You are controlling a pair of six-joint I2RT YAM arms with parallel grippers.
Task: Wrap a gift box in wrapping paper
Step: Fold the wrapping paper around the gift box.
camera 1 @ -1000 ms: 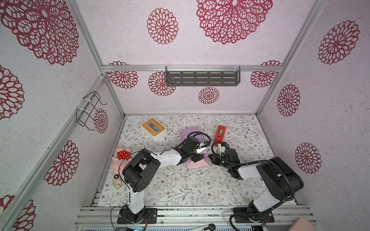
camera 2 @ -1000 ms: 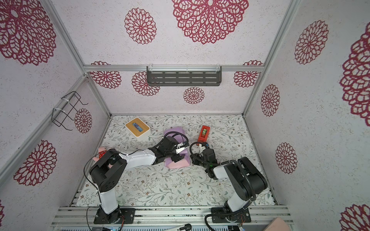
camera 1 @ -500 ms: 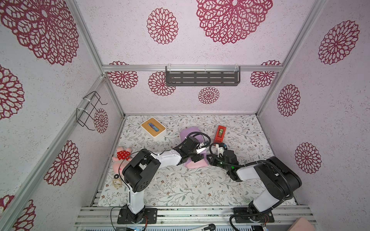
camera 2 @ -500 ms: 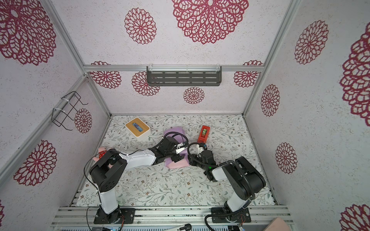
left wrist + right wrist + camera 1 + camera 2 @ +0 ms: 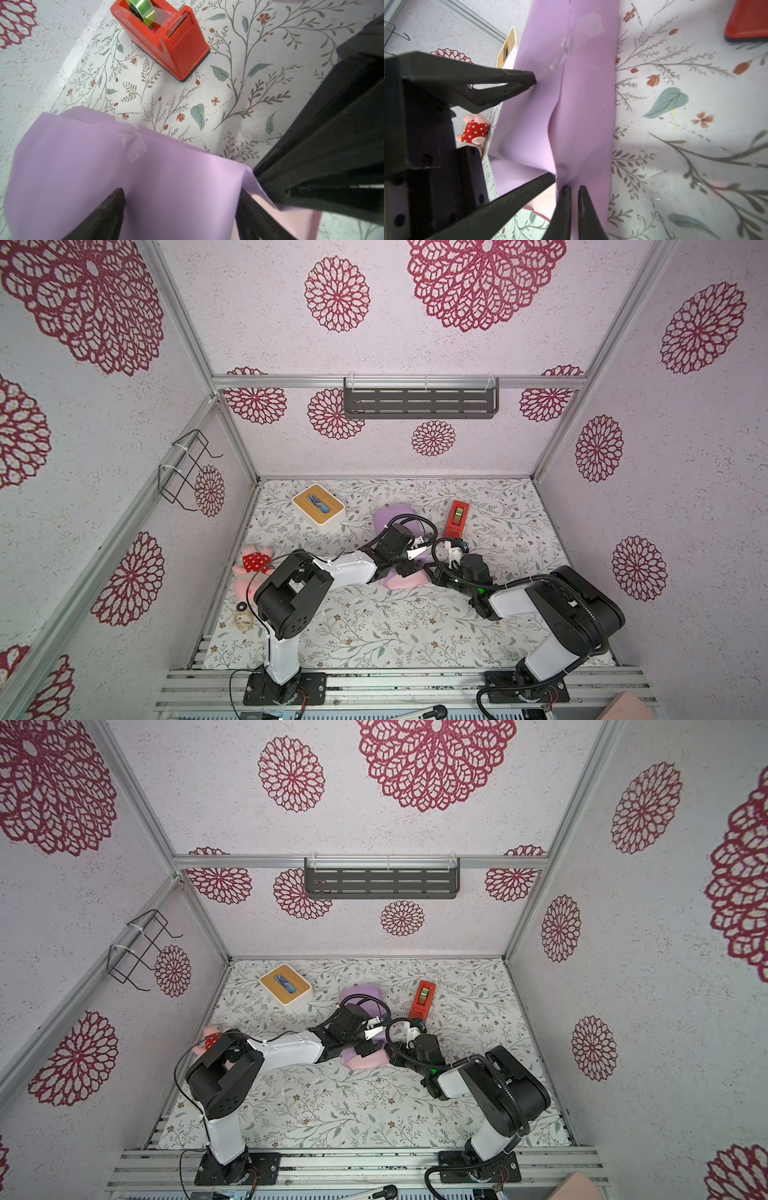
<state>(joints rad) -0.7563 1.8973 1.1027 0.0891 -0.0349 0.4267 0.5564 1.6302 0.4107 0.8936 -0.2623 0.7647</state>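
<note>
Two pincers work the same parcel. The left pincer (image 5: pixel 180 193) stands released, its fingers (image 5: pixel 110 209) spread wide and pressed on the lilac paper (image 5: pixel 83 166), I'd say to pin the wrap down so it can't spring open. The right pincer (image 5: pixel 573 188) looks clenched on a fold of paper at the parcel's end, probably to draw that flap in. The box itself is hidden inside the paper; a strip of tape (image 5: pixel 133 143) already holds the seam. The parcel lies mid-desk, between the tissue box (image 5: pixel 318 508) and the red dispenser (image 5: pixel 457 516), handy for the next strip. The desk (image 5: pixel 374 626) wears a leafy floral cover; a toy (image 5: pixel 253 568) sits at its left edge. Pale walls with red rosettes, a grey shelf (image 5: pixel 419 402) and a wire rack (image 5: pixel 187 468) close the booth.
</note>
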